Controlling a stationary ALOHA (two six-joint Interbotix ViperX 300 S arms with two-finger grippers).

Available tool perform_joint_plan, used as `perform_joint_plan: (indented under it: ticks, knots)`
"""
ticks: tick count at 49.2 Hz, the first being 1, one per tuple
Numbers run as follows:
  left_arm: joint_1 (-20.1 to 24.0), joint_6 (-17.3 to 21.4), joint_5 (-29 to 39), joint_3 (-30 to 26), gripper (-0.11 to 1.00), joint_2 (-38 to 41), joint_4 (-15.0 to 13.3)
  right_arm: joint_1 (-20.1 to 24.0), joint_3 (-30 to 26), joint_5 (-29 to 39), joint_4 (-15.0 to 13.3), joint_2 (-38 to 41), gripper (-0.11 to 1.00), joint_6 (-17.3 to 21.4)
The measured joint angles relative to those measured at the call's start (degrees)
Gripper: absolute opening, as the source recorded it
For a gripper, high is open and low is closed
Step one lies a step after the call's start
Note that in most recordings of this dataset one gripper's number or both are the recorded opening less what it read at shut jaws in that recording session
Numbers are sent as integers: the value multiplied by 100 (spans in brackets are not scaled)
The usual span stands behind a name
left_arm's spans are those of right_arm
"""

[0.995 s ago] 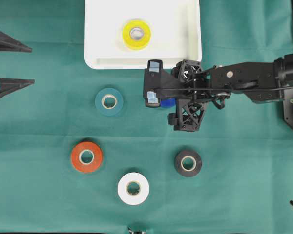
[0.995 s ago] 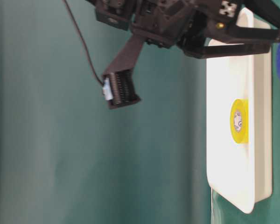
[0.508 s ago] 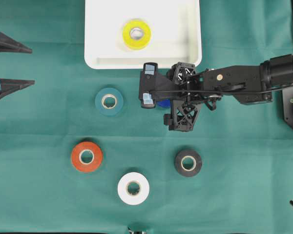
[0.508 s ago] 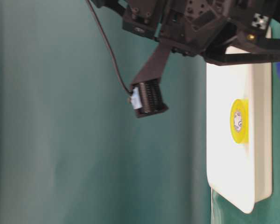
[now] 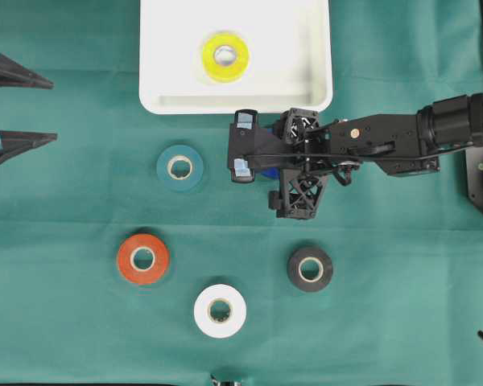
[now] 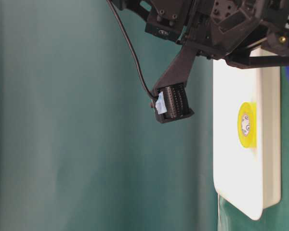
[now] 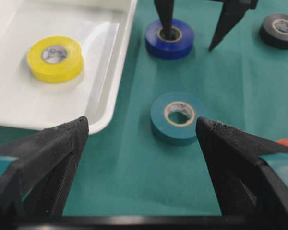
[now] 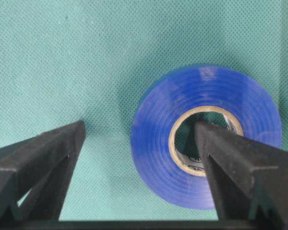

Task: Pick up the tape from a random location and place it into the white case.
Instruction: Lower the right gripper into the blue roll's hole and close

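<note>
Five tape rolls (image 5: 179,167) dot green cloth (image 5: 64,322).

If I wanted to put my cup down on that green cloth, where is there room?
Bare cloth lies left of the orange roll and right of the black roll. It is crowded around the right hand, between the teal roll and white case.

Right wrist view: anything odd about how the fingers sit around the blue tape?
One finger points into the core hole of the blue tape, the other finger outside its wall: a wall pinch, not spanning the roll. Tape lies flat, undamaged. Nothing else stands out.
</note>
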Motion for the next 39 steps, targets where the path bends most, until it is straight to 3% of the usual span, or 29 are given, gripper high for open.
perform_joint_plan:
  ticks: [10, 18, 24, 39]
  knots:
    - [0, 0, 9, 0, 98, 0, 9, 0, 0, 9, -9, 0, 85, 0]
    - [0, 0, 9, 0, 98, 0, 0, 0, 0, 158, -9, 9, 52, 0]
    - [0, 0, 0, 0, 98, 0, 9, -35, 9, 211, -9, 0, 38, 0]
    - [0, 0, 9, 9, 98, 0, 0, -44, 0, 220, -26, 0, 33, 0]
